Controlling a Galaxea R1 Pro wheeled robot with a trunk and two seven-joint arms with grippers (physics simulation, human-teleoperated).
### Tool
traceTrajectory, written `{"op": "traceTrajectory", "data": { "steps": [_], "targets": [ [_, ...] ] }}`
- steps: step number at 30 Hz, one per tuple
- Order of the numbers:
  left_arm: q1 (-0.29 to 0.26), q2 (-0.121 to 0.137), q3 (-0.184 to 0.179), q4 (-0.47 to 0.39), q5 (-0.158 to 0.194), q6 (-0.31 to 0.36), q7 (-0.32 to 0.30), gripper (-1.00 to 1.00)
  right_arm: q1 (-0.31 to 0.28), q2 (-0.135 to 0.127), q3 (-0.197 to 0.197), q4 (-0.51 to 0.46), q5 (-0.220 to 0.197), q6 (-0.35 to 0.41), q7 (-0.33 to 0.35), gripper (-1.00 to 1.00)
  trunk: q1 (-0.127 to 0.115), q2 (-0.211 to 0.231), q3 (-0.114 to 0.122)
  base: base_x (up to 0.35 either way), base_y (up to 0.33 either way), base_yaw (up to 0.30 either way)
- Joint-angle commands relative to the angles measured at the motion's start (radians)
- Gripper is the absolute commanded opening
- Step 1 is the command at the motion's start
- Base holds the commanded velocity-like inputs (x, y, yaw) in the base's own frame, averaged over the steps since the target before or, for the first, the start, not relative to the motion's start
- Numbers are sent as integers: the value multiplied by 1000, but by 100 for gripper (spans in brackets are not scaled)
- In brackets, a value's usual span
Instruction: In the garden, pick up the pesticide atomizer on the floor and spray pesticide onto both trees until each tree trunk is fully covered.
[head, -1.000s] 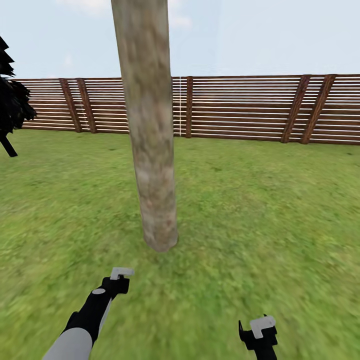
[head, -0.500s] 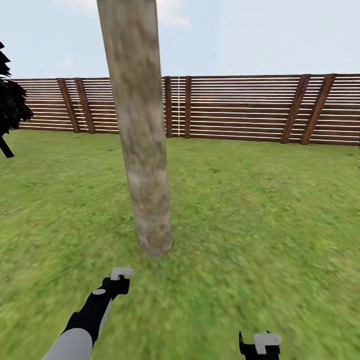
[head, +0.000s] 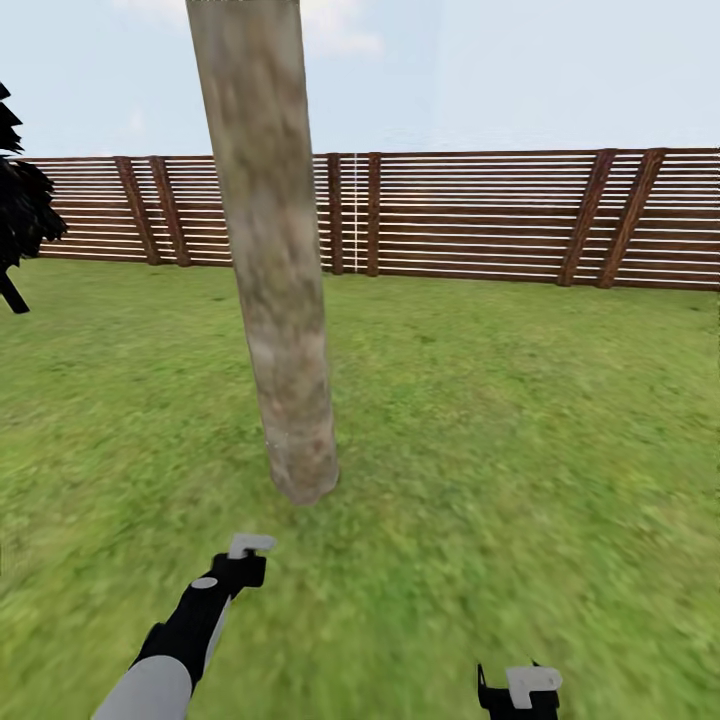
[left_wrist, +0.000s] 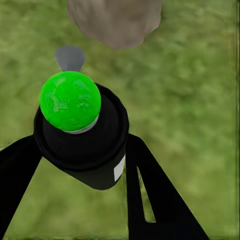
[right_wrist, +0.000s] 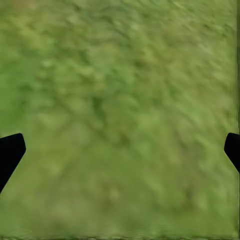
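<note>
A thick, mottled grey-brown tree trunk (head: 275, 300) rises from the grass just ahead of me, its base (left_wrist: 115, 20) close beyond my left gripper (head: 248, 550). That gripper is shut on the pesticide atomizer (left_wrist: 85, 160), a small dark bottle with a round top that shows bright green (left_wrist: 70, 100) and a grey nozzle (left_wrist: 70, 57) pointing toward the trunk's foot. Black fingers (left_wrist: 155, 200) flank the bottle on both sides. My right gripper (head: 520, 690) hangs low at the right, open, with bare grass between its fingertips (right_wrist: 10, 152).
Green lawn (head: 520, 430) spreads all around the trunk. A brown horizontal-slat fence (head: 500, 215) closes the far side. A dark, black-foliaged tree (head: 20, 210) stands at the far left.
The whole view has shifted, so the trunk sits a little further left in the picture. My right gripper has dropped lower in the frame. The left gripper keeps its hold on the atomizer.
</note>
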Motion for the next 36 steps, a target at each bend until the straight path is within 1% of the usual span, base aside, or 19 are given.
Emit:
{"op": "traceTrajectory", "data": {
  "steps": [1,3,5,7,9,11,12,16,17,18,19,21,25,26,29,31,33,35,36],
  "targets": [
    [-2,-9,8,-6,-8,7,-9,-100,0,0,-4,0,11,-1,-7,100,-1,0,-1,-153,-76,0],
    [-7,-27,5,-30,-8,14,-10,-100,-1,1,-4,0,11,-1,-7,100,-1,0,-1,-59,-29,0],
    [-36,-41,-22,-46,-7,27,-11,-100,-1,2,-4,0,12,-1,-7,100,-1,0,-1,-16,-8,0],
    [-107,-45,-57,-48,-5,118,-13,-100,-1,2,-4,-1,12,-1,-8,100,-1,0,-1,-4,-2,0],
    [-165,-35,-65,-51,-5,191,-16,-100,0,2,-4,-1,12,0,-8,100,-1,0,-1,-1,0,0],
    [-208,-12,-68,-63,-6,225,-18,-100,-1,2,-4,-1,15,0,-9,100,-1,0,-1,0,0,0],
    [-215,-12,-70,-66,-6,244,-18,-100,-1,2,-3,-1,17,0,-9,100,-1,0,-1,0,0,0],
    [-277,-45,-99,-59,-4,301,-20,-100,-1,14,-1,4,17,3,-9,100,-1,0,-1,0,0,0],
    [-302,-39,-106,-60,-4,306,-22,-100,-1,15,-2,6,17,4,-8,100,-1,0,-1,0,0,0],
    [-315,15,-106,-65,-5,313,-78,-100,0,15,-2,23,17,5,-8,100,-1,0,-1,0,0,0],
    [-316,29,-106,-66,-6,325,-101,-100,0,15,-2,25,17,6,-9,100,-1,0,-1,0,0,0],
    [-326,28,-109,-67,-5,357,-132,-100,3,14,-2,26,17,6,-8,100,-1,0,-1,0,0,0],
    [-342,-8,-110,-67,-6,369,-140,-100,5,16,-1,26,18,6,-8,100,-1,0,-1,0,0,0],
    [-344,-5,-113,-67,-6,371,-141,-100,6,14,-1,26,19,5,-8,100,-1,0,-1,0,0,0],
    [-345,73,-111,-68,-6,376,-149,-100,18,3,-1,26,20,5,-8,100,-1,0,-1,0,0,0],
    [-344,95,-113,-67,-6,382,-180,-100,23,0,-1,26,20,5,-8,100,-1,0,-1,0,0,0],
    [-346,79,-114,-67,-6,383,-196,-100,27,-2,1,25,21,6,-8,100,-1,0,-1,0,0,0],
    [-348,38,-117,-67,-7,385,-199,-100,29,-2,6,24,21,5,-8,100,-1,0,-1,0,0,0],
    [-357,15,-120,-67,-8,386,-200,-100,30,-1,32,25,20,5,-8,100,-1,0,-1,0,0,0]
  ]
}}
